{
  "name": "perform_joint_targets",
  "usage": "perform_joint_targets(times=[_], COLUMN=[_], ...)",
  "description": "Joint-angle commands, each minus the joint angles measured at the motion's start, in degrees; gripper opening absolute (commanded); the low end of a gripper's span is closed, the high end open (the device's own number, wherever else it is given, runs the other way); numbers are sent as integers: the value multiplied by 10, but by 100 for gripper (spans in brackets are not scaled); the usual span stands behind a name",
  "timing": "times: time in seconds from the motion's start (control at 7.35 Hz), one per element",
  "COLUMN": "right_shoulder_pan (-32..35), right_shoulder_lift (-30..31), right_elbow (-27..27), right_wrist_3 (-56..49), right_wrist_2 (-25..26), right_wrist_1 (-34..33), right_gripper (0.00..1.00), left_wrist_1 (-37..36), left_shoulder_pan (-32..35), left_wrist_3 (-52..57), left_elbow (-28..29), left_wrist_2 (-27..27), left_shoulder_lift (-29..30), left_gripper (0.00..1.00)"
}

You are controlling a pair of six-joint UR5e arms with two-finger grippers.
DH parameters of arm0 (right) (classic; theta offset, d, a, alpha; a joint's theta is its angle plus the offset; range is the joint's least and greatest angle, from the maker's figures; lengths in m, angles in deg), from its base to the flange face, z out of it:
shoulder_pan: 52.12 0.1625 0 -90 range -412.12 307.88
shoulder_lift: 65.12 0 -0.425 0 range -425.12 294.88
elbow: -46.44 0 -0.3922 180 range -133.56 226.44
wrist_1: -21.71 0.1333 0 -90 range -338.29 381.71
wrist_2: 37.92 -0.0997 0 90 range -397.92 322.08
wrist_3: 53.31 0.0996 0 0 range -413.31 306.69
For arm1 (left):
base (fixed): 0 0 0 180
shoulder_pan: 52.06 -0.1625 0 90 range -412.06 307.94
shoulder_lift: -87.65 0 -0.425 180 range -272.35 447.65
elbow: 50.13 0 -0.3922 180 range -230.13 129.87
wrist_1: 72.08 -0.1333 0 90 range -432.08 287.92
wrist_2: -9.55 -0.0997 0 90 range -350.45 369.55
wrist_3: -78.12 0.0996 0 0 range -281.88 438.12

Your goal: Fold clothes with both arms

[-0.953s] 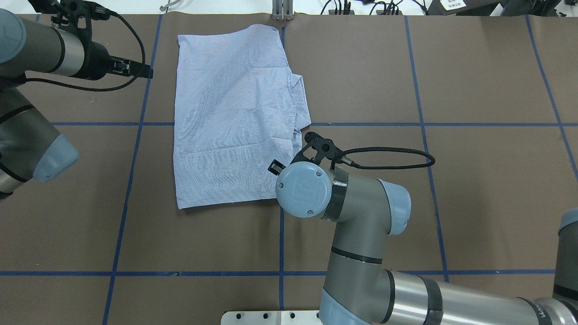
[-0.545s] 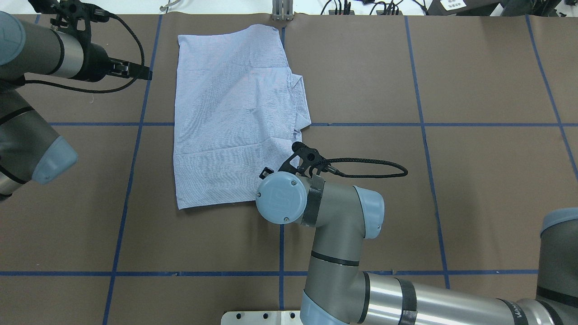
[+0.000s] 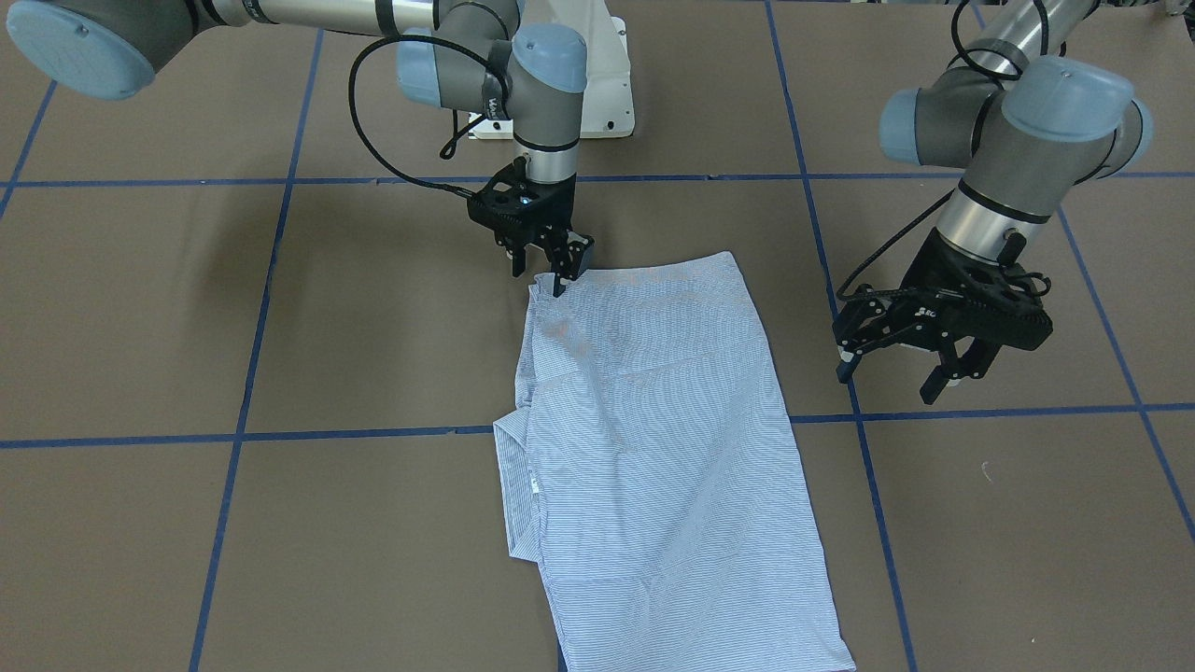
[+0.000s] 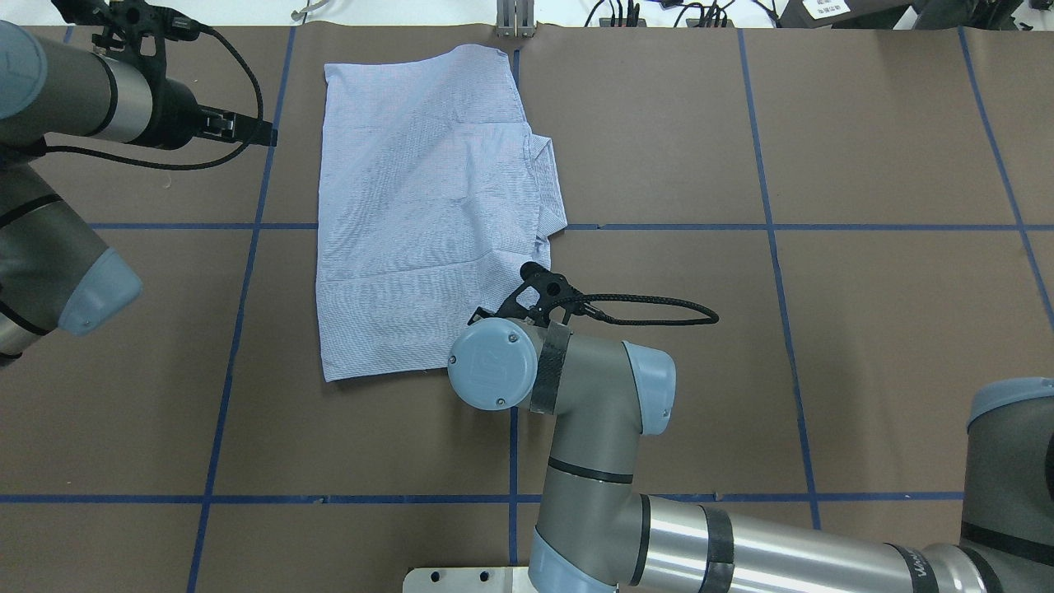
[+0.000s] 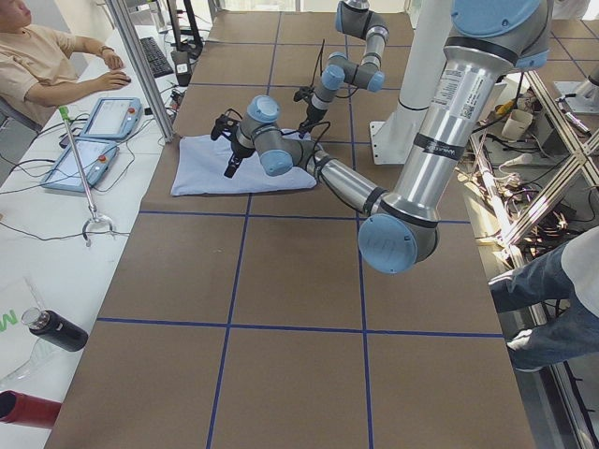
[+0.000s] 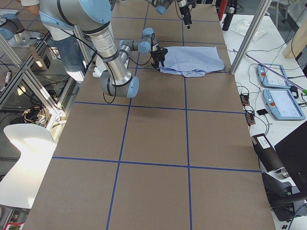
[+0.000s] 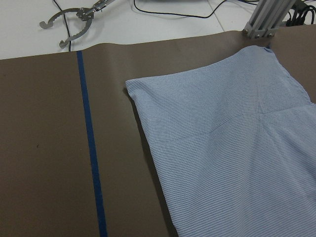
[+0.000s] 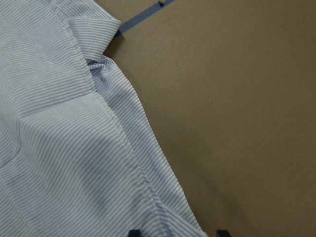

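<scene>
The light blue striped shirt (image 4: 412,206) lies folded flat in a long rectangle on the brown table, collar at its right side; it also shows in the front view (image 3: 653,448). My right gripper (image 3: 541,277) is open and low at the shirt's near right corner. In the right wrist view the shirt (image 8: 59,163) has its edge between the two fingertips (image 8: 133,232). In the overhead view the right wrist (image 4: 486,362) hides that gripper. My left gripper (image 3: 892,378) is open and empty, above bare table left of the shirt; it also shows in the overhead view (image 4: 263,134).
Blue tape lines (image 4: 510,498) grid the table. A metal post (image 4: 515,21) stands at the far edge by the shirt's far corner. The white base plate (image 4: 469,576) is at the near edge. An operator with tablets (image 5: 94,140) sits beyond the far edge.
My right arm has moved slightly left and toward the near edge, and down at the shirt's near right corner. The left arm and the shirt have hardly moved.
</scene>
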State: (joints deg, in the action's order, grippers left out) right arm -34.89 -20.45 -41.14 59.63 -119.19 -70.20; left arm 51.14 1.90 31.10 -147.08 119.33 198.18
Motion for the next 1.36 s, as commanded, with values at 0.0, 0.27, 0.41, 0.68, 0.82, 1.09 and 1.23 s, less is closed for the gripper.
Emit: perform_joint_targets(times=[0.0, 0.27, 0.41, 0.68, 0.82, 1.09, 1.23], right_shoulder_pan=[-9, -16, -18, -20, -20, -20, -20], right_shoulder_lift=[-3, -3, -4, -9, -14, -23, -22], right_elbow=[10, 10, 11, 25, 29, 29, 29], right_wrist_3=[1, 7, 11, 17, 17, 24, 23], right_wrist_2=[12, 18, 23, 38, 38, 38, 38], right_wrist_1=[1, 0, 0, 1, 1, 0, 0], right_gripper=[61, 61, 53, 37, 31, 0, 0], left_wrist_1=[0, 0, 0, 0, 0, 0, 0], left_shoulder_pan=[0, -1, -1, -1, -1, 0, -1], left_wrist_3=[1, 1, 1, 1, 1, 1, 1], left_elbow=[1, 1, 1, 1, 1, 1, 1], left_wrist_2=[0, 0, 0, 0, 0, -1, -1], left_shoulder_lift=[-1, -1, -1, -1, -1, -1, -1], left_gripper=[100, 100, 100, 100, 100, 100, 100])
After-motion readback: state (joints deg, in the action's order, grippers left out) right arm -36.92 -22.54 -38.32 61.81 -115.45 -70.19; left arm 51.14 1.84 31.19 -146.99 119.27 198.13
